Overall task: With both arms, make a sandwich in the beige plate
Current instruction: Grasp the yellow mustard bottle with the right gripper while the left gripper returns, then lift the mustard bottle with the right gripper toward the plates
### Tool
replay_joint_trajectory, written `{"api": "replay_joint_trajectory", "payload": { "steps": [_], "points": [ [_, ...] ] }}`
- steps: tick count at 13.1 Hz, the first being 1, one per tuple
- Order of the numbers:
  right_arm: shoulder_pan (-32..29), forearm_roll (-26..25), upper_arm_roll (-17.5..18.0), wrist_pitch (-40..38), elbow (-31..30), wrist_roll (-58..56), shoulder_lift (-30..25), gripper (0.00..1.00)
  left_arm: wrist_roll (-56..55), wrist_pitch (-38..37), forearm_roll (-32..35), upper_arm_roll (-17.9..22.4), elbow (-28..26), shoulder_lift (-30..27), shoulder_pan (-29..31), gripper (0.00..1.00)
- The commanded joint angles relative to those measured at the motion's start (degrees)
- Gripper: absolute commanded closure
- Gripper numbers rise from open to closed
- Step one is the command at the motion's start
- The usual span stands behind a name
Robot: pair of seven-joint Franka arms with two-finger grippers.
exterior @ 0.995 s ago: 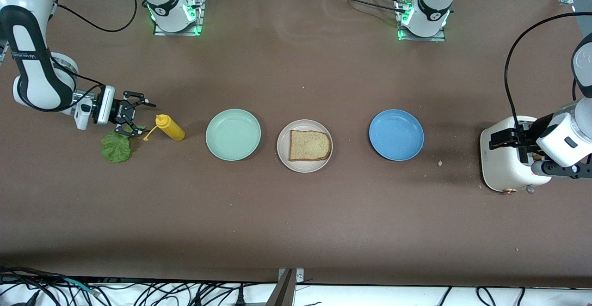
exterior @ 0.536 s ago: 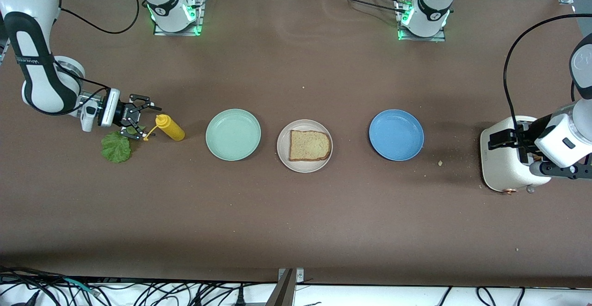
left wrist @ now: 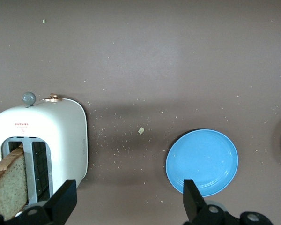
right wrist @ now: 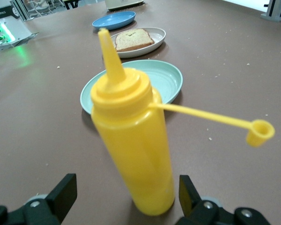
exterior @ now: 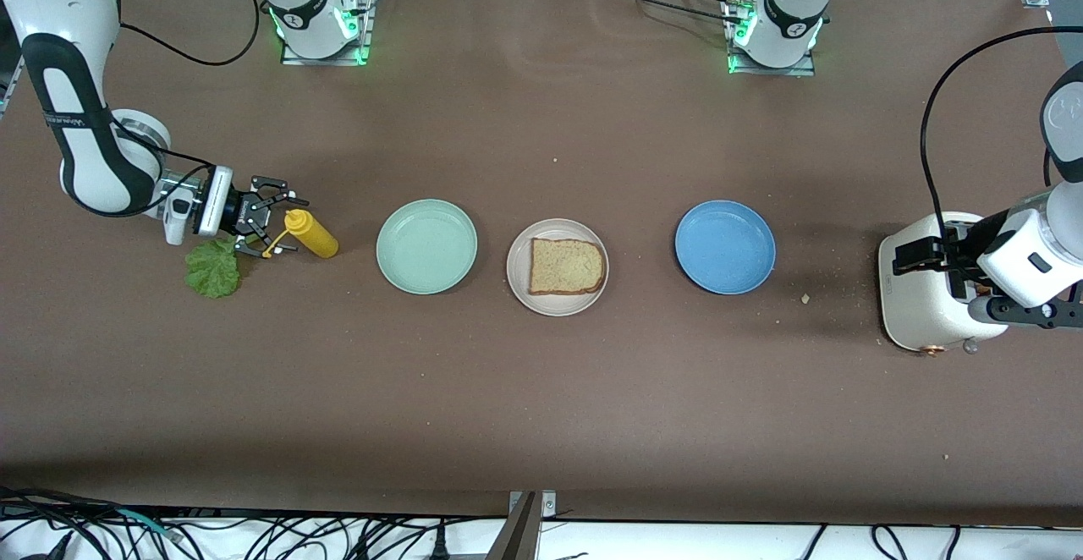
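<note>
Yellow sauce bottle point(exterior: 311, 235) stands between the released right pincer point(exterior: 283, 223) fingers; clenching comes next, while the left pincer point(exterior: 914, 255), released, waits over the toaster point(exterior: 918, 306).

Front view: high above the desk point(exterior: 541, 391), facing my two bases.
Left wrist view: looks straight down past my left hand point(left wrist: 126, 208) onto the toaster point(left wrist: 40, 140) and blue plate point(left wrist: 202, 161).
Right wrist view: low, close up on the yellow bottle point(right wrist: 133, 150) between my right hand's fingers point(right wrist: 63, 194).
Shared: blue plate, toaster, bottle appear in the front view too.
</note>
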Motion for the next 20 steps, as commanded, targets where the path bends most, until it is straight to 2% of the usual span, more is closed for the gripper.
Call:
{"api": "replay_joint_trajectory", "payload": {
  "steps": [1,4,5,7,9,10,13,17,18,20],
  "points": [
    [1.37,3.41,0.11,0.78,0.17,-1.34,0.69,0.03,-0.83,0.81,2.02,-0.34,-0.95,-0.74,-0.17,0.00],
    [2.08,5.95,0.20,1.48,0.52,-2.04,2.10,0.05,-0.83,0.81,2.02,-0.34,-0.95,-0.65,-0.17,0.00],
    [2.78,7.19,0.20,1.48,0.61,-2.83,2.19,0.15,-0.83,0.81,2.02,-0.34,-0.95,-0.65,-0.17,0.00],
    [3.57,7.90,0.20,2.62,0.87,-2.93,2.10,0.58,-0.83,0.81,2.02,-0.34,-0.95,-0.65,-0.17,0.00],
    [4.28,8.16,0.28,4.11,1.84,-2.93,2.10,0.94,-0.83,0.81,2.02,-0.34,-0.95,-0.65,-0.26,0.00],
    [5.41,8.77,0.28,5.34,2.19,-2.84,1.93,1.00,-0.83,0.81,2.02,-0.34,-0.95,-0.65,-0.26,0.00],
    [10.41,9.13,0.28,13.40,3.86,1.44,-0.09,1.00,-0.92,0.81,2.02,-0.34,-0.95,-0.65,-0.26,0.00],
    [20.78,6.42,0.20,27.64,7.55,16.55,-1.77,1.00,-1.01,0.81,2.02,-0.34,-1.30,-0.56,-0.43,0.00],
    [23.33,3.71,0.11,30.81,9.12,21.55,-1.77,1.00,-1.01,0.81,2.02,-0.34,-1.30,-0.56,-0.52,0.00],
    [27.20,-5.41,-0.07,34.08,11.50,34.80,-1.85,1.00,-1.01,0.81,2.02,-0.34,-1.30,-0.56,-0.52,0.00]
  ]
}}
